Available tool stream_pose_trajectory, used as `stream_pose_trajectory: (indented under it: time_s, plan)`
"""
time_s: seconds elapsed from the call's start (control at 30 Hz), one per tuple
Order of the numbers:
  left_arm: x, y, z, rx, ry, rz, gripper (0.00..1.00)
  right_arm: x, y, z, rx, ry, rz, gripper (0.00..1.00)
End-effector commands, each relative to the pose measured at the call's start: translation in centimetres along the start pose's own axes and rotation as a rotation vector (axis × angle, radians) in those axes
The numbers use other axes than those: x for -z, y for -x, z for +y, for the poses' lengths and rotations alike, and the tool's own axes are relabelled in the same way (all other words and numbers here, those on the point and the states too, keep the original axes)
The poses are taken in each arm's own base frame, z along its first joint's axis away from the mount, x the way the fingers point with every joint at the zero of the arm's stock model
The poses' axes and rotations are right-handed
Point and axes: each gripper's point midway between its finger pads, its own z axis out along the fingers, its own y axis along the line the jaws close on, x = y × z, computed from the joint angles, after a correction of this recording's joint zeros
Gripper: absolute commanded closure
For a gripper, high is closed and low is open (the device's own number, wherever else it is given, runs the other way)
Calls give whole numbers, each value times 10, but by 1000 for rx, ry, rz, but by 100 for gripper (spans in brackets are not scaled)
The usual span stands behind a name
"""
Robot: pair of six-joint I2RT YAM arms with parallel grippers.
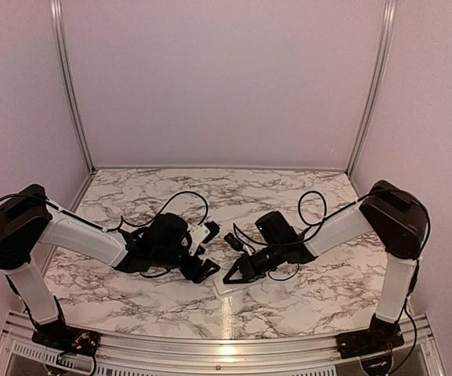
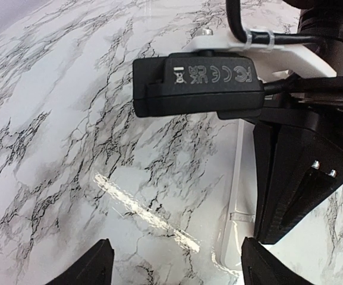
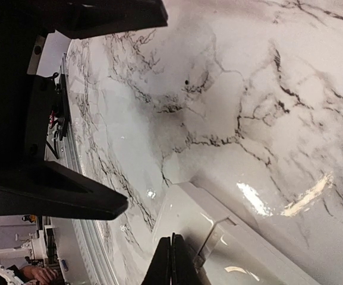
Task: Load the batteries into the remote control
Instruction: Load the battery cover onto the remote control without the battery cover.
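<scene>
At 6 o'clock of the marble table's (image 1: 304, 196) middle lies the white remote control (image 1: 232, 290), a recess showing in its face from the right wrist; the right gripper (image 1: 236, 274), fingers closed, hangs just over it from 2 o'clock; the left gripper (image 1: 204, 270), fingers spread with nothing between them, sits just beside it at 10 o'clock.

Remote control (image 3: 186, 222) white; table (image 1: 131, 301) white marble, grey-black veins; walls (image 1: 226, 78) pale lilac.
</scene>
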Motion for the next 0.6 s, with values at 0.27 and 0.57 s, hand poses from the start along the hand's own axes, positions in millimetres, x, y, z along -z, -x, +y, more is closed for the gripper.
stream_pose_trajectory:
  time_s: [0.27,0.57]
  plan:
    - [62,44,22,63,133,-223,1,20,14,31,72,8,-26,88]
    - [122,69,64,301,376,-348,1,52,38,50,166,-42,-105,79]
